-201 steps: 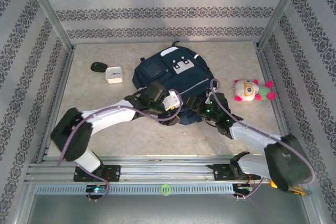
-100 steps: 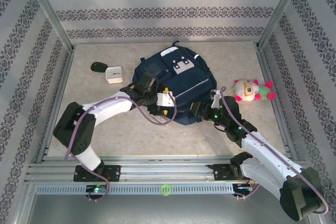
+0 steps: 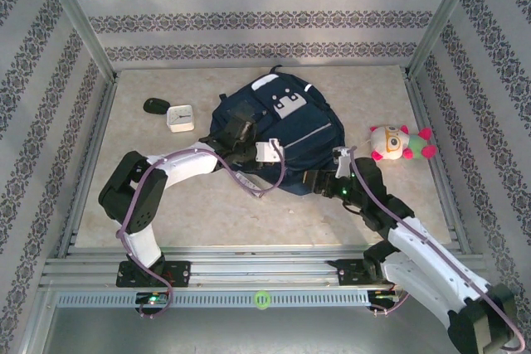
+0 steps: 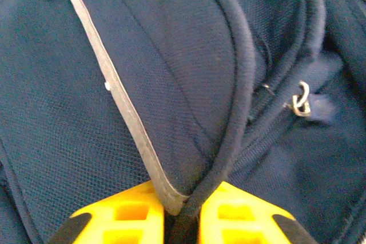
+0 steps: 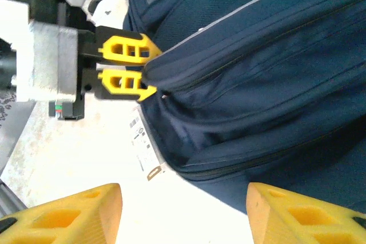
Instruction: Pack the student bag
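from the overhead camera i see the student bag (image 3: 292, 128) lying flat at the centre of the table (image 3: 187, 209), a little toward the upper half of the frame, its pale buckle patch facing up. my left hand (image 5: 150, 68) is closed on the bag: in the right wrist view its two yellow fingers (image 5: 123, 49) pinch a fold of navy fabric at the upper left of the frame. in the left wrist view the grey-trimmed flap edge (image 4: 123, 110) and a dark piped seam run down into the narrow gap between the fingers at the bottom. a metal zipper pull (image 4: 301, 98) shows at the right. my right hand (image 5: 184, 198) is open and holds nothing, its fingers spread at the bottom corners, just beside the bag's lower edge. a plush toy (image 3: 401, 143) lies right of the bag, a small white box (image 3: 180, 117) to its left.
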Robot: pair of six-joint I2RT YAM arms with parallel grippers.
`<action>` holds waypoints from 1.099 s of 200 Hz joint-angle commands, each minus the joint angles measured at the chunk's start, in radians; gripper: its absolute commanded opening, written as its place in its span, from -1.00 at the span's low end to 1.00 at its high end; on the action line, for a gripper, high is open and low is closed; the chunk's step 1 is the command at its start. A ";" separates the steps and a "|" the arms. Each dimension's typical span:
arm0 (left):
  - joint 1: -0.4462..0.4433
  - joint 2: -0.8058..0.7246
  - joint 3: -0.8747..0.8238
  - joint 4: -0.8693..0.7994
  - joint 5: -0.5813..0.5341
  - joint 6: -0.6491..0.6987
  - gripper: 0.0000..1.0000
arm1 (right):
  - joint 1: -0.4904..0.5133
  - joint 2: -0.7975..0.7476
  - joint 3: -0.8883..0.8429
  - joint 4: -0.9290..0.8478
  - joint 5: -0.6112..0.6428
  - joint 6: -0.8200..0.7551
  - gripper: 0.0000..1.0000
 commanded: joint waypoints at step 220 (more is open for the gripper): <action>0.030 0.039 0.190 -0.216 0.246 -0.300 -0.83 | 0.258 0.537 0.315 -0.070 0.769 0.072 -0.41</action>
